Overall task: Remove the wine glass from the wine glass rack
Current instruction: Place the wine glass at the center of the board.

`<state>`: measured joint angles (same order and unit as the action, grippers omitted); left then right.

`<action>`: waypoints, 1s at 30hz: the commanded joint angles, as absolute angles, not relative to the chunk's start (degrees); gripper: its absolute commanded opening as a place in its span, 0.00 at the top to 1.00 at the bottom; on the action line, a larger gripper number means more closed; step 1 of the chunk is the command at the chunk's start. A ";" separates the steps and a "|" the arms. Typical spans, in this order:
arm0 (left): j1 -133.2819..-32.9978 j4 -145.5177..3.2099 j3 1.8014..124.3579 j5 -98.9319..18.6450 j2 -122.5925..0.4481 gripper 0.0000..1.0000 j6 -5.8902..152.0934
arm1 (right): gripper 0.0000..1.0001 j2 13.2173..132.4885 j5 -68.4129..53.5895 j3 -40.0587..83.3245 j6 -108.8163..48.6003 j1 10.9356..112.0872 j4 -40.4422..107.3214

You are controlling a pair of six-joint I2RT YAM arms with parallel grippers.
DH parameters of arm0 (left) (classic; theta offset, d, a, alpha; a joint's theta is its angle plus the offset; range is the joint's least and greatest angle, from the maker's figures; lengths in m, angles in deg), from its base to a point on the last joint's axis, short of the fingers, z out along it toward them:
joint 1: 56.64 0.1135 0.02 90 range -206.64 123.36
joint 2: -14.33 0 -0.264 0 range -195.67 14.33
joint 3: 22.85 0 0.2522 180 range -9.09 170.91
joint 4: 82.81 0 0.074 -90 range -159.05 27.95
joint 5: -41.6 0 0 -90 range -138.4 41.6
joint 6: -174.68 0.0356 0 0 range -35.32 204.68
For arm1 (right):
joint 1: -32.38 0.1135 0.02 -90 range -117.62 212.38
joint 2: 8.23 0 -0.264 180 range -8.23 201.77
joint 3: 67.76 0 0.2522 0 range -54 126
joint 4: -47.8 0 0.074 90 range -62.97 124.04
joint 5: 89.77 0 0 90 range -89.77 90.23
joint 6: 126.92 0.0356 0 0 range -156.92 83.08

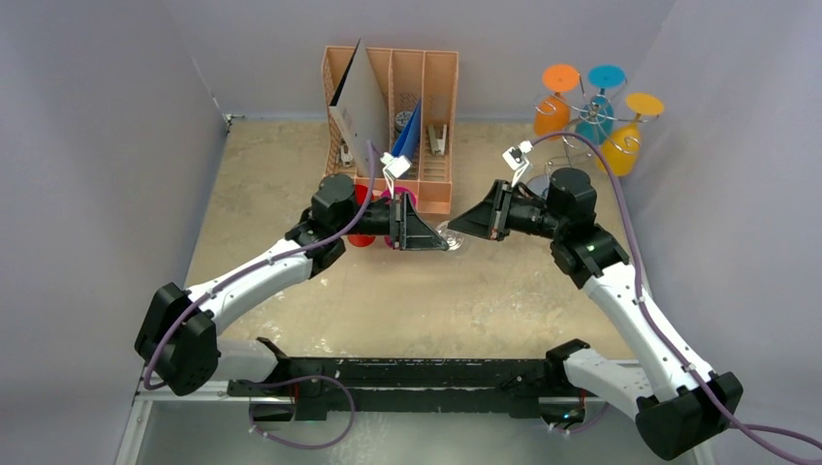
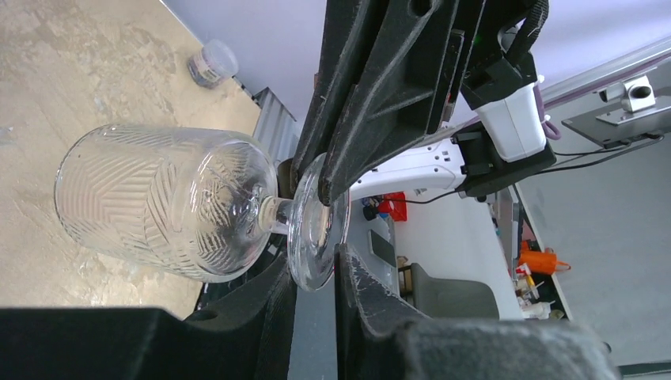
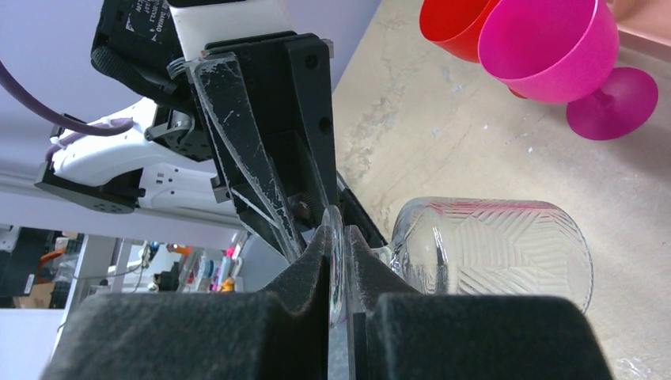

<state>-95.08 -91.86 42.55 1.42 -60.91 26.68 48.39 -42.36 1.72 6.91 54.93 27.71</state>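
Note:
A clear patterned wine glass (image 1: pixel 452 235) is held on its side high above the table between both arms. In the right wrist view my right gripper (image 3: pixel 338 237) is shut on the glass's round foot (image 3: pixel 335 257), with the bowl (image 3: pixel 490 245) pointing away to the right. In the left wrist view my left gripper (image 2: pixel 316 273) stands either side of the same foot (image 2: pixel 316 226) with a gap at one finger. In the top view the left gripper (image 1: pixel 441 238) and right gripper (image 1: pixel 458 229) meet tip to tip. The silver wire wine glass rack (image 1: pixel 582 121) stands at the back right with orange, teal and yellow glasses hanging on it.
A peach slotted organiser (image 1: pixel 438 97) with papers stands at the back centre. A red glass (image 3: pixel 451 28) and a pink glass (image 3: pixel 546 47) stand on the table by the left wrist. A small jar (image 2: pixel 212 62) sits at the wall. Grey walls enclose three sides.

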 commanded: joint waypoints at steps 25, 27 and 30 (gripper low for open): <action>-96.41 -88.48 43.25 -0.71 -57.05 1.00 33.72 | 0.70 45.60 -47.05 5.90 -3.78 58.07 18.36; -96.41 -89.04 43.08 -0.65 -56.86 1.00 33.51 | 0.73 45.47 -47.82 5.69 -3.48 58.11 18.42; -96.42 -89.82 43.03 -0.39 -56.69 1.00 33.57 | 0.75 46.16 -49.62 6.19 -4.10 58.05 16.89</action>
